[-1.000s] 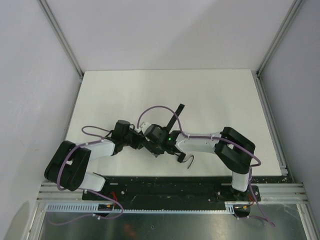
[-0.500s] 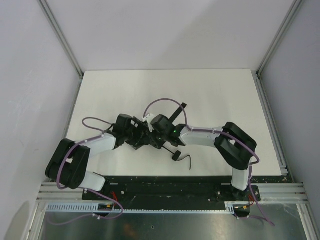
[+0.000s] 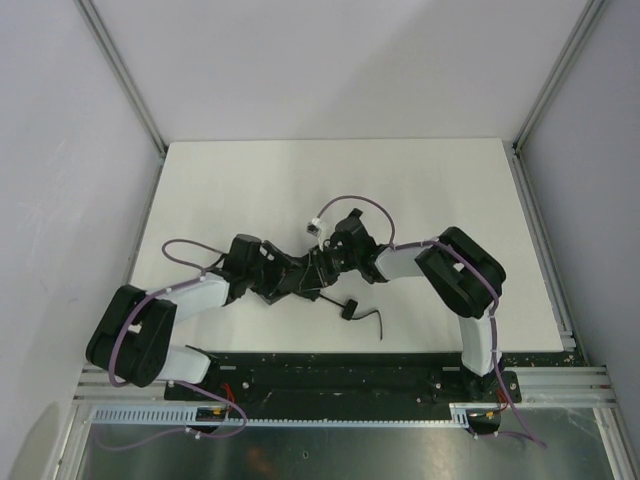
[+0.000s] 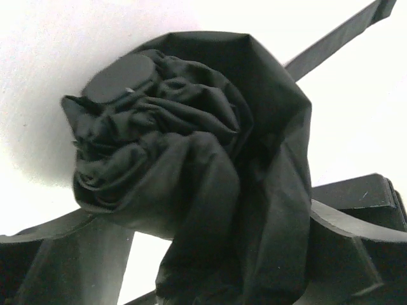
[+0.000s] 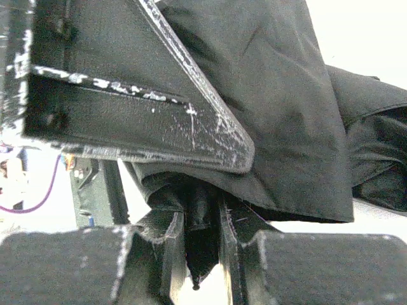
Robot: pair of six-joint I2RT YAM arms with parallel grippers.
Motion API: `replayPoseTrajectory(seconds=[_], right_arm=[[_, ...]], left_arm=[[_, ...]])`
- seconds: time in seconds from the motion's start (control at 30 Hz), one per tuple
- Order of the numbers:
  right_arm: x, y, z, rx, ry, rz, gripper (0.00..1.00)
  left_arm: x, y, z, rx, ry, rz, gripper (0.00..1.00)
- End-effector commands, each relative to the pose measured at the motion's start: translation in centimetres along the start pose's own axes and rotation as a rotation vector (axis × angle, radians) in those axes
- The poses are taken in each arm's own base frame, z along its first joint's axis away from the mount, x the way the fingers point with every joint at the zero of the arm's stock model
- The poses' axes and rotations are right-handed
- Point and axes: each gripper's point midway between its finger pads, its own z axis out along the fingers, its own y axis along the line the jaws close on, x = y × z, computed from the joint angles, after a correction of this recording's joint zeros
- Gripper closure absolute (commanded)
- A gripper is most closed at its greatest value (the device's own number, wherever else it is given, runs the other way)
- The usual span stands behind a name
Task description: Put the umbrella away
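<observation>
- Black wrist loop [image 3: 379, 326] lies loose at five o'clock of the umbrella [image 4: 191, 159], mid table [image 3: 430, 190]; it may snag.
- Left gripper [image 4: 203, 267] gapes around the bundle, holding nothing.
- Right gripper [image 5: 202, 236] pinches only one fold; cloth could slip or unfurl.

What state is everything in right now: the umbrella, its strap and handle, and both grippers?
umbrella, collapsed, fabric bunched loosely, not wrapped tight.
closure strap, unfastened, sticking out free.
handle, free of both grippers.
wrist loop, trailing loose from the handle.
left gripper, open, straddling the umbrella.
right gripper, shut on a fold of the umbrella.
</observation>
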Motion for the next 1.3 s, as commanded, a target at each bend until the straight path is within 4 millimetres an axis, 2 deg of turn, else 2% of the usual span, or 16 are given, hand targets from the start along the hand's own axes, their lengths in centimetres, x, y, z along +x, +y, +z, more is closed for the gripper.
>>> replayPoseTrajectory(seconds=[0.0, 0.07, 0.2, 0.27, 0.33, 0.5, 0.57, 0.63, 0.77, 0.87, 1.0, 1.13, 1.27], right_arm=[[10.4, -1.4, -1.2, 0.006, 0.284, 0.306, 1.00], [10.0, -1.3, -1.4, 0.009, 0.275, 0.291, 1.00], [8.6, -0.9, -2.0, 0.063, 0.246, 0.214, 0.99], [7.6, -0.6, -2.5, 0.103, 0.225, 0.162, 0.90], [6.4, -0.2, -3.0, 0.149, 0.202, 0.098, 0.78], [2.4, 0.3, -4.9, 0.405, 0.110, -0.175, 0.39], [0.9, 0.8, -5.4, 0.517, 0.069, -0.308, 0.29], [-0.3, 0.7, -6.0, 0.652, 0.035, -0.421, 0.23], [-1.9, 0.7, -6.6, 0.829, 0.004, -0.568, 0.17], [-2.6, 1.0, -5.7, 0.848, 0.001, -0.636, 0.12], [-3.0, 0.9, -4.4, 0.866, 0.007, -0.700, 0.10], [-2.4, -0.1, -3.2, 0.875, 0.031, -0.720, 0.15], [-0.3, -1.6, -2.0, 0.869, 0.098, -0.711, 0.26]], left_arm=[[-0.7, 5.4, 0.8, -0.163, -0.068, 0.019, 0.25], [-1.0, 6.0, 1.0, -0.167, -0.082, 0.023, 0.42], [-0.8, 5.7, 1.5, -0.108, -0.079, 0.026, 0.73], [-0.5, 5.4, 1.7, -0.087, -0.059, 0.022, 0.89], [0.0, 5.3, 1.8, -0.080, -0.033, 0.017, 0.97], [1.4, 5.0, 1.8, -0.083, 0.022, -0.030, 1.00], [2.0, 5.0, 1.7, -0.106, 0.046, -0.056, 1.00], [2.7, 5.0, 1.7, -0.121, 0.078, -0.069, 1.00], [3.7, 5.0, 1.7, -0.139, 0.111, -0.083, 1.00], [4.1, 5.1, 1.6, -0.148, 0.119, -0.088, 1.00], [4.4, 5.0, 1.5, -0.153, 0.134, -0.091, 1.00], [4.5, 4.8, 1.1, -0.156, 0.135, -0.102, 1.00], [4.6, 4.4, 0.8, -0.156, 0.139, -0.100, 1.00]])
